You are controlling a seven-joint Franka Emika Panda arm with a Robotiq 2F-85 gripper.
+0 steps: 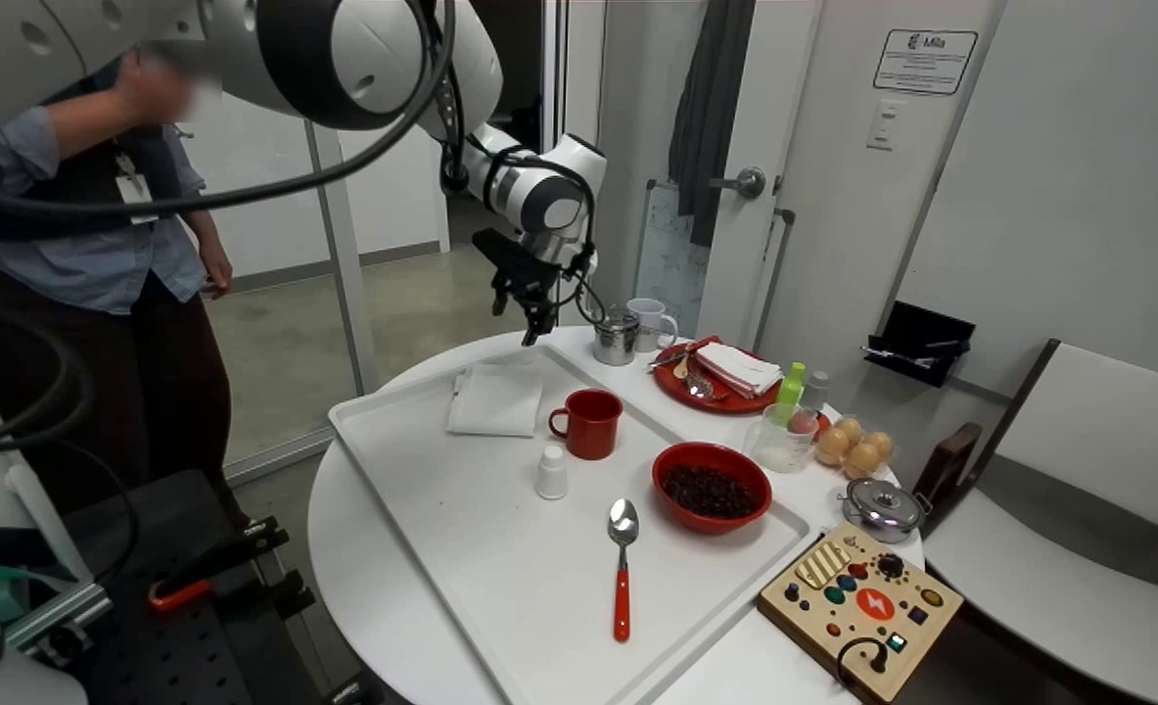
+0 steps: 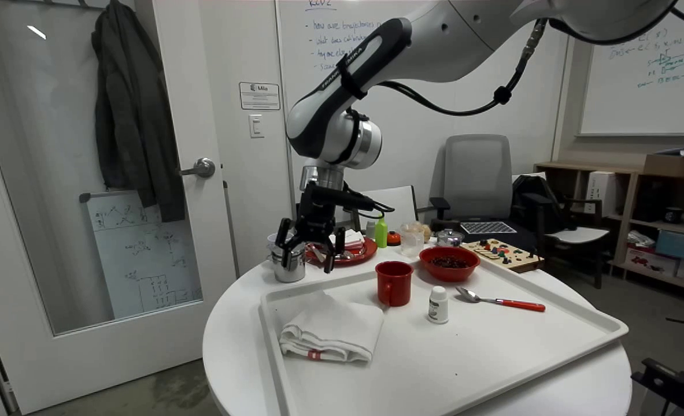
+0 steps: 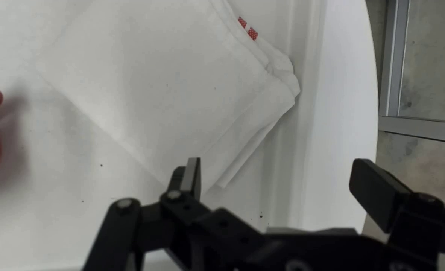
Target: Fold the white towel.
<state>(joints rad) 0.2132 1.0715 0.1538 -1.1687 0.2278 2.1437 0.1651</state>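
The white towel lies in layers on the large white tray, as a rough square. It shows in both exterior views [image 1: 496, 401] [image 2: 339, 323] and fills the upper middle of the wrist view [image 3: 162, 82]. Its layered edge with small red marks lies near the tray's rim. A few layers are loose and uneven at that edge. My gripper [image 1: 517, 325] is open and empty, above the tray's end. It also shows in an exterior view [image 2: 307, 267]. In the wrist view my gripper [image 3: 277, 163] has fingers wide apart, with a towel corner near the left finger.
A red mug [image 1: 593, 424] stands beside the towel on the tray [image 1: 422, 519]. A white shaker [image 1: 552, 473], a spoon [image 1: 623, 578] and a red bowl [image 1: 713, 488] are also on it. A metal canister [image 2: 288, 264] and a red plate [image 2: 368, 249] stand behind the tray.
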